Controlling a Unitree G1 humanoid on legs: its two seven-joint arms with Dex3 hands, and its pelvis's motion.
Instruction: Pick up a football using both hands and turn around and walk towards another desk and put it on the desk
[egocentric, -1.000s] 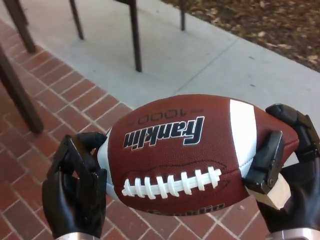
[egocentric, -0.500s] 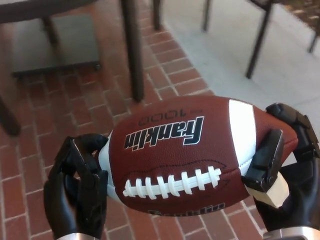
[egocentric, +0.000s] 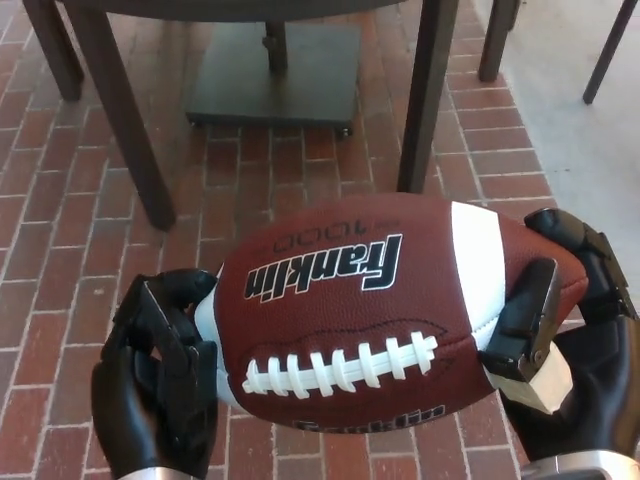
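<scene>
Head view had the football right in the middle, a pebbled brown leather oval held lengthwise between both hands, up off the ground. White laces ran along its lower face in a raised, ribbed row, and the black-and-white Franklin lettering sat upside down across the top (with "1000" faint above it). A broad white stripe wrapped the ball near its right end, and another showed at the left end.

Left hand, glossy black and blocky, was clamped against the ball's left tip, thick fingers curled round it. Right hand gripped the opposite end: one angular black finger with a pale, squared pad lay across the white stripe, while others hooked over the far point. Ball pinned firmly from both sides!

Below lay a red brick floor, rectangular pavers with pale mortar lines. Ahead stood a dark table, its straight square legs planted on the brick and a flat, dark square base plate beneath. Smooth grey concrete spread at the right edge.
</scene>
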